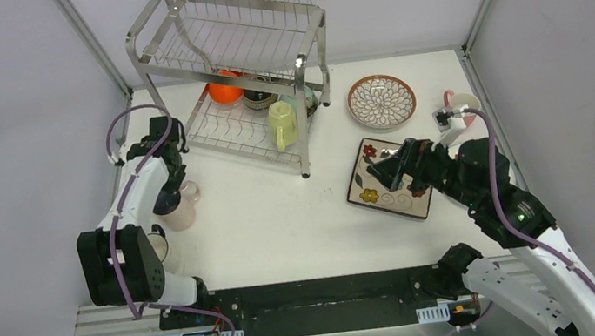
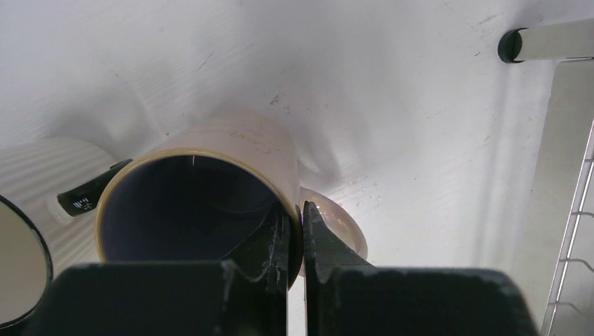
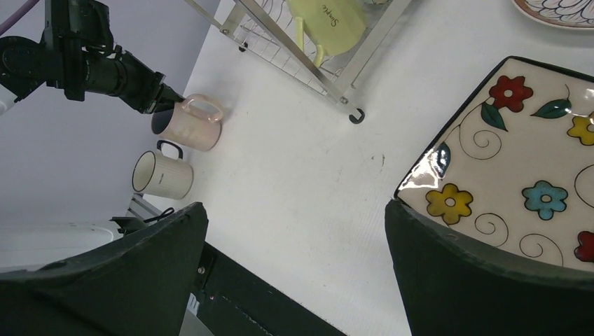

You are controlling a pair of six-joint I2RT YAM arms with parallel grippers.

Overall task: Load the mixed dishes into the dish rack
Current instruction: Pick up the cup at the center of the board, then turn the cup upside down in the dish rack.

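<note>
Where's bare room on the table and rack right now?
Bare: the white table's middle, between the steel wire dish rack and the square floral cream plate; also the rack's top shelf. Crowded: its lower shelf, with the orange bowl and yellow-green mug, and the left edge around the pink mug.

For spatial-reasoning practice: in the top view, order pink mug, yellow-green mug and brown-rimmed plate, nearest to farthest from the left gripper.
1. pink mug, held by left gripper.
2. yellow-green mug, lower tier of dish rack.
3. brown-rimmed plate, right of rack.
</note>
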